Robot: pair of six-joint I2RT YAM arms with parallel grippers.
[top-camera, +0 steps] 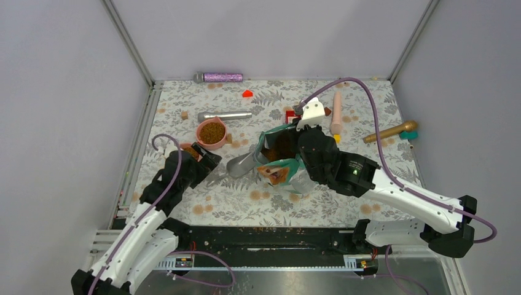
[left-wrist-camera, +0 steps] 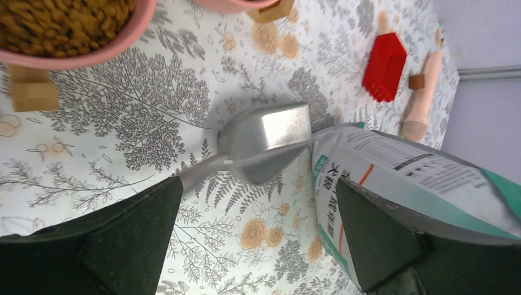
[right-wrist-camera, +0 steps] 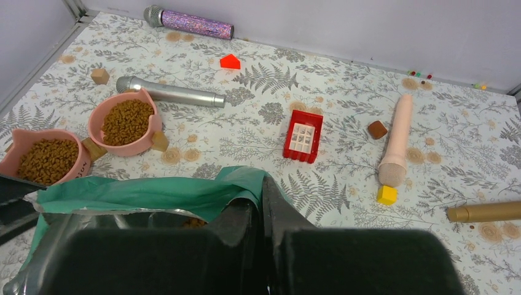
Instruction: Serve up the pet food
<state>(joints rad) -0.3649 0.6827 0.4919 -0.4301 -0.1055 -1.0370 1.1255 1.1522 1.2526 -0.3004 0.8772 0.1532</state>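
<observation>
The right end effector (right-wrist-camera: 263, 198) pinches the rim of the teal bag (right-wrist-camera: 153, 193); pet food (right-wrist-camera: 126, 121) fills both pink bowls (right-wrist-camera: 140, 145) beyond.

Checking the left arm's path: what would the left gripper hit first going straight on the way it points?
Most likely the metal scoop, lying on the mat just ahead of the open left gripper; depth is uncertain.

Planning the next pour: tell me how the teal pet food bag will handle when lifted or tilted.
The teal foil pet food bag probably flexes: its rim is crumpled and folded where the right gripper pinches it. It is open-topped with brown kibble inside, so tilting would likely spill it. Its glossy skin may slip.
</observation>
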